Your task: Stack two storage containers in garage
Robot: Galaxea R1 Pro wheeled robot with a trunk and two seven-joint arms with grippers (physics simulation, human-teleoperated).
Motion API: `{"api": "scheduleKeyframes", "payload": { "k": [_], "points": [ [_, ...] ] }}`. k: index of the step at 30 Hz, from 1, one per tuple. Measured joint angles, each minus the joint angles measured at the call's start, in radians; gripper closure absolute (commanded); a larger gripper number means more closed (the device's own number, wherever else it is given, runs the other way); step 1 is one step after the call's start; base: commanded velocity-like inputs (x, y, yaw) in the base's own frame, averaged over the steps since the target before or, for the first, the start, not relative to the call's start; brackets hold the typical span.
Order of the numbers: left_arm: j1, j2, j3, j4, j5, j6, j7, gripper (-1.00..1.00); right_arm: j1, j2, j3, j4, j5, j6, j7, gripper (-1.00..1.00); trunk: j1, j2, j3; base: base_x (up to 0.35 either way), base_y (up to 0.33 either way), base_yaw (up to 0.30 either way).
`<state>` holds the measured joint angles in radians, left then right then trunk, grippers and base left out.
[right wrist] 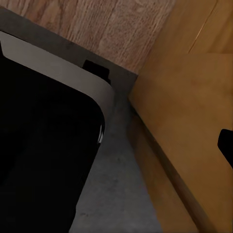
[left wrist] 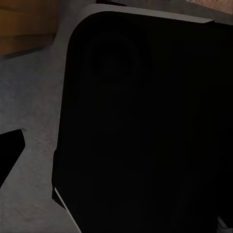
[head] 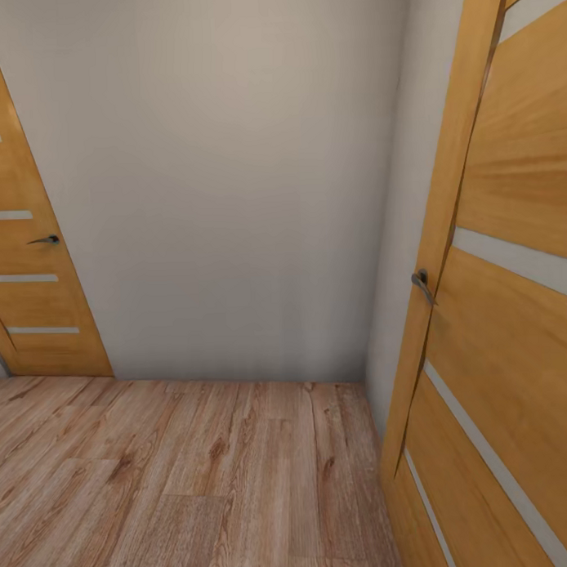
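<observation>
Head view looks down a narrow passage with a light wood plank floor [head: 184, 483], a bare grey wall [head: 223, 196] ahead, 1 slatted wooden door [head: 34, 268] shut at the far left with a small lever handle [head: 45, 239], and a 2nd door [head: 497, 325] standing open close on the right, its handle [head: 421, 284] facing inward. This is a stretch of travel, I judge, with the robot on its way between rooms rather than working on anything. Neither of the 2 storage containers appears in these pictures, so their whereabouts cannot be told from here. The left wrist view faces a large dark rounded panel [left wrist: 145, 126], seemingly part of the robot's own body, with grey surface beside it, which suggests the arm hangs folded close to the trunk to keep clear of the doorways. The right wrist view shows a similar dark panel with a pale edge [right wrist: 43, 145], plank floor beyond it and the open door's wooden face [right wrist: 189, 121] just beside the arm. Whether either hand is wide, narrow or holding something, I cannot tell.
</observation>
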<state>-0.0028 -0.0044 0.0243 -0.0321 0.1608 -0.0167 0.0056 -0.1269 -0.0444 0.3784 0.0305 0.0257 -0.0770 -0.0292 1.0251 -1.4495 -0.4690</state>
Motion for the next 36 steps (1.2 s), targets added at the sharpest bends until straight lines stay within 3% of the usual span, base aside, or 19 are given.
{"api": "scheduleKeyframes", "payload": {
  "k": [9, 36],
  "points": [
    [0.0, 0.0, 0.001, -0.004, 0.001, 0.0, 0.0, -1.0, 0.001, -0.002, 0.0, -0.001, -0.001, -0.001, 0.0, -1.0, 0.0, 0.0, 0.0, 0.056, 0.0, 0.0],
    [0.0, 0.0, 0.002, -0.005, 0.002, 0.0, 0.0, -1.0, 0.001, 0.005, 0.001, 0.0, -0.001, 0.009, 0.0, -1.0, -0.001, 0.0, 0.0, 0.312, 0.0, 0.0]
  ]
}}
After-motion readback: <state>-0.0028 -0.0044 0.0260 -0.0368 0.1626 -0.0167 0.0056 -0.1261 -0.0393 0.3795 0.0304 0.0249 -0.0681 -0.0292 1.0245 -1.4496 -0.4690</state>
